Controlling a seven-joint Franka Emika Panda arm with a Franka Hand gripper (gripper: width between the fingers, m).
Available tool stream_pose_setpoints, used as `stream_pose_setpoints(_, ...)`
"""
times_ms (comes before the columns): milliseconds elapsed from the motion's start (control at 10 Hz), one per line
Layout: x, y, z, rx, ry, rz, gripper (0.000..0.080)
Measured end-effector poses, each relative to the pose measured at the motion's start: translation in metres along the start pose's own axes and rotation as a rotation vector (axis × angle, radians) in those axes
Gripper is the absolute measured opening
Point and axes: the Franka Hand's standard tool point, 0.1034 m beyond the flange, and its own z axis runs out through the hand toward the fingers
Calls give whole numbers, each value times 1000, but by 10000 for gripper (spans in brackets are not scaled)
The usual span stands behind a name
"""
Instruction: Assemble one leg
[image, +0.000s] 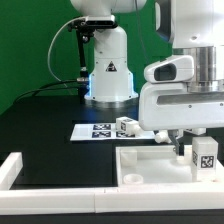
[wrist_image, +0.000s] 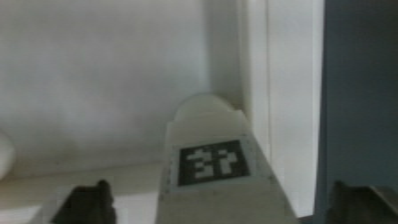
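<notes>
A leg, a small white block with a black-and-white tag, stands upright on the large white panel near the corner at the exterior view's right. My gripper hangs directly over it. In the wrist view the leg lies between my two dark fingertips, with a gap on each side, so the gripper is open around it without touching. The panel's raised rim runs just beside the leg. A second leg lies by the marker board.
The marker board lies on the black table behind the panel. White border bars run along the exterior view's left and the front. The robot base stands at the back. A hole marks the panel's near corner.
</notes>
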Motion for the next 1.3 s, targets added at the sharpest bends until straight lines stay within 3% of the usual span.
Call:
stream_pose_setpoints(100,0,0,0,2,0,34,451)
stream_pose_setpoints(200,0,0,0,2,-1,118,451)
stream_pose_setpoints(300,0,0,0,2,-1,188,280)
stream_pose_setpoints(700,-2,-4,1,-11,28,705,284)
stream_pose_setpoints(1000,1,-5,1,50,-9,1299,285)
stream_pose_setpoints(1100,2,-5,1,60,-18,1462,285)
stream_pose_setpoints(1300,3,-4,1,59,-20,1517,285)
